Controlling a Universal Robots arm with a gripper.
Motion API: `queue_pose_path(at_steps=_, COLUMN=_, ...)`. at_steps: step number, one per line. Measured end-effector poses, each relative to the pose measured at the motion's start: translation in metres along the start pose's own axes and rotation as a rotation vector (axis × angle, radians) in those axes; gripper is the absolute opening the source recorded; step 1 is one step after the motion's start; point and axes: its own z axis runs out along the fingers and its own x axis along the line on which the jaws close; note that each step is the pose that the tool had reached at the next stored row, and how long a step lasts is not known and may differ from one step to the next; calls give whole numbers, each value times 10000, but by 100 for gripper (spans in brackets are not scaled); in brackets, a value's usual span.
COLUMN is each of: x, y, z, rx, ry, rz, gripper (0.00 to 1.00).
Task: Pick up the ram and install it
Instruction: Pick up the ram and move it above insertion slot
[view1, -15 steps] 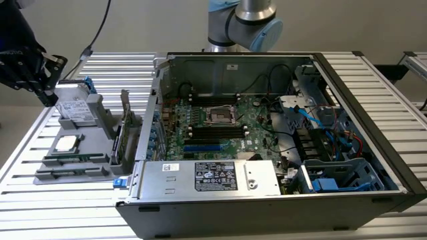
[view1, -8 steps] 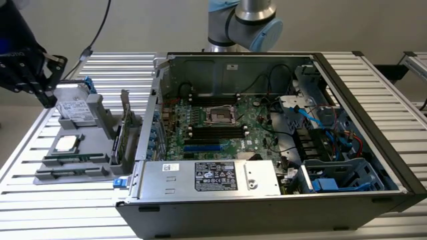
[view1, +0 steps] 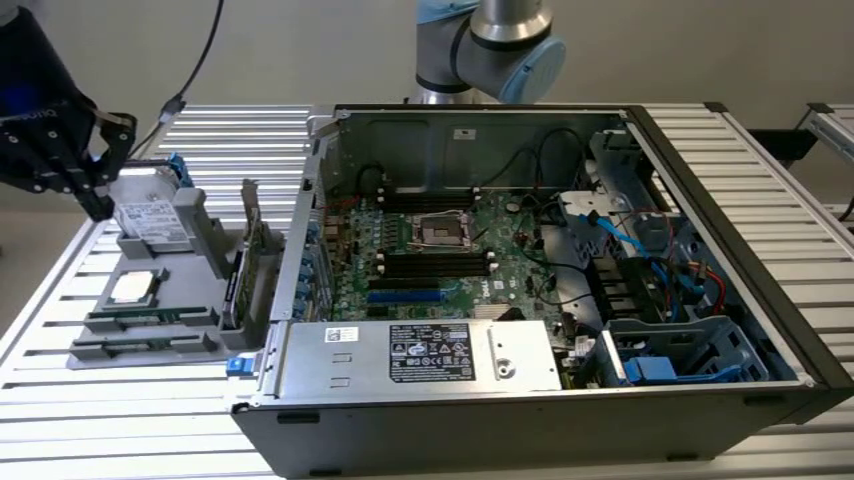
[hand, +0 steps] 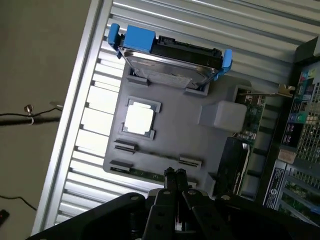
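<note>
The ram (hand: 141, 171) is a thin green strip standing on edge in the outermost slot of the grey parts holder (hand: 170, 120), on the side away from the hard drive. In the exterior view the ram (view1: 142, 343) lies along the holder's (view1: 200, 250) front edge. My gripper (hand: 175, 173) is shut with nothing between its fingers, and its tips hang high over the holder. In the exterior view the gripper (view1: 99, 206) hovers high at the exterior view's left, beside the hard drive. The open computer case shows the motherboard's black memory slots (view1: 434, 263).
The holder also carries a silver hard drive with blue bracket (hand: 167, 62), a CPU (hand: 138, 119) and upright expansion cards (view1: 248, 262). The open PC case (view1: 747, 330) stands at the exterior view's right on the slatted table (view1: 134, 420). A cable (hand: 30, 118) lies off the table.
</note>
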Motion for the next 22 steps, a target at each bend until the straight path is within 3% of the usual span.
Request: queue_pose_path(at_steps=22, x=-1, y=-13, z=236, rx=-43, ry=190, rz=-3990, gripper=10)
